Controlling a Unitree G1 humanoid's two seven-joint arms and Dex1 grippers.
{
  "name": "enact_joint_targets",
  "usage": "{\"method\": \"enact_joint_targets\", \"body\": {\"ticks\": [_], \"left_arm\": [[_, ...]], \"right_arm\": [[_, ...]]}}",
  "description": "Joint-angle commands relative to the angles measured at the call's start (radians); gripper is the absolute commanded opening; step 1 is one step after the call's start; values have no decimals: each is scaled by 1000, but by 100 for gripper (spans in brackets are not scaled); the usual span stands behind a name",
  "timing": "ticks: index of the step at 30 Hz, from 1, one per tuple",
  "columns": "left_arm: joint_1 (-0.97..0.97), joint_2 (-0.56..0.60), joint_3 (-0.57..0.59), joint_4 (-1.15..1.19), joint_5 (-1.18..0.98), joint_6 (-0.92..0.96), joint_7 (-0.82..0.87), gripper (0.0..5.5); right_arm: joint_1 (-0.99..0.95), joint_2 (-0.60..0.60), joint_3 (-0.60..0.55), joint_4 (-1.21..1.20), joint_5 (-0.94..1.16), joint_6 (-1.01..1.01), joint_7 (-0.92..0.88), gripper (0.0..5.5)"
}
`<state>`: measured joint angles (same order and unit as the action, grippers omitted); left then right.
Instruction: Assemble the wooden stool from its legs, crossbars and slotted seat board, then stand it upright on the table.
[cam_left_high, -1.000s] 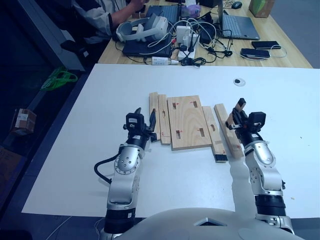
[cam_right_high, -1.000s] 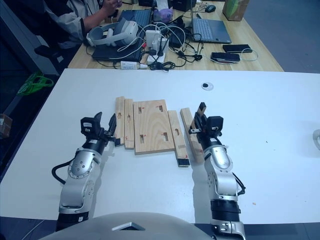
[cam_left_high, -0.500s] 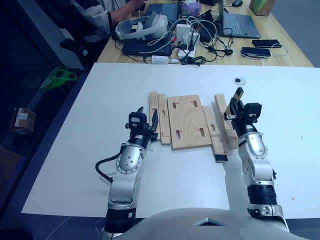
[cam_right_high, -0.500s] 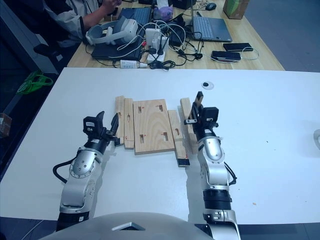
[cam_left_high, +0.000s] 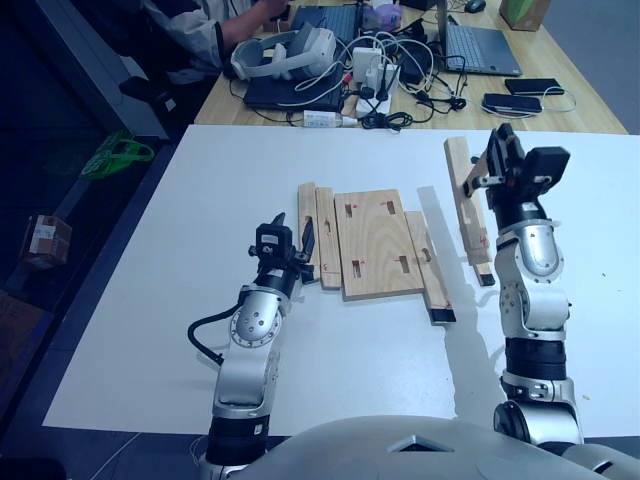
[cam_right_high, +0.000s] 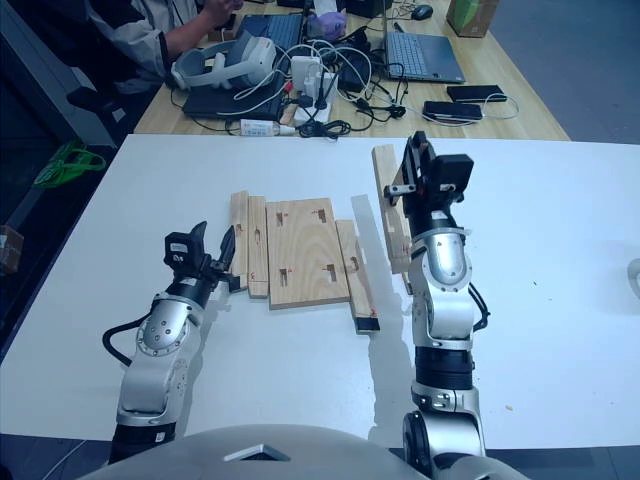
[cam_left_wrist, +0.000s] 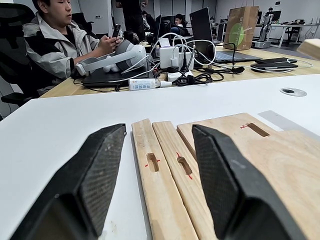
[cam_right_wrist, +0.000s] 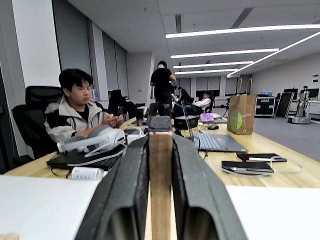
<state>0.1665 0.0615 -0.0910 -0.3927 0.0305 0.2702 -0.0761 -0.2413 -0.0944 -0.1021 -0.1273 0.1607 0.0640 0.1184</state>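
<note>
The slotted seat board (cam_left_high: 375, 243) lies flat mid-table. Two slotted wooden bars (cam_left_high: 308, 232) (cam_left_high: 326, 236) lie side by side against its left edge, and another wooden bar (cam_left_high: 428, 268) lies along its right edge. My left gripper (cam_left_high: 291, 246) is held above the table, open, its fingers (cam_left_wrist: 92, 185) close to the two left bars (cam_left_wrist: 159, 186). My right gripper (cam_left_high: 497, 162) is raised above the table at the right, shut on a wooden leg (cam_left_high: 468, 205) that hangs tilted over the surface. In the right wrist view the leg (cam_right_wrist: 160, 195) sits clamped between both fingers (cam_right_wrist: 125, 195).
A wooden desk (cam_left_high: 575, 105) behind the white table (cam_left_high: 200, 330) carries laptops, a headset (cam_left_high: 285, 55), cables and phones. A small round cap (cam_left_wrist: 293, 91) sits on the table's far right. Bare white surface lies in front of the parts and on the right.
My right gripper has lifted the wooden leg off the table, from beside the right-hand bar up and toward the far right. The left gripper has stayed put.
</note>
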Motion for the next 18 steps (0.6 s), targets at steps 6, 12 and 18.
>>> {"method": "enact_joint_targets", "body": {"ticks": [6, 12, 18], "left_arm": [[-19, 22, 7, -16, 3, 20, -9, 246], [-17, 19, 1, -19, 11, 21, 0, 246], [-14, 16, -4, -17, 18, 19, 4, 246]], "right_arm": [[292, -40, 82, 222, -54, 21, 105, 57], [270, -55, 78, 230, -59, 11, 113, 57], [273, -60, 80, 150, -22, 34, 150, 57]]}}
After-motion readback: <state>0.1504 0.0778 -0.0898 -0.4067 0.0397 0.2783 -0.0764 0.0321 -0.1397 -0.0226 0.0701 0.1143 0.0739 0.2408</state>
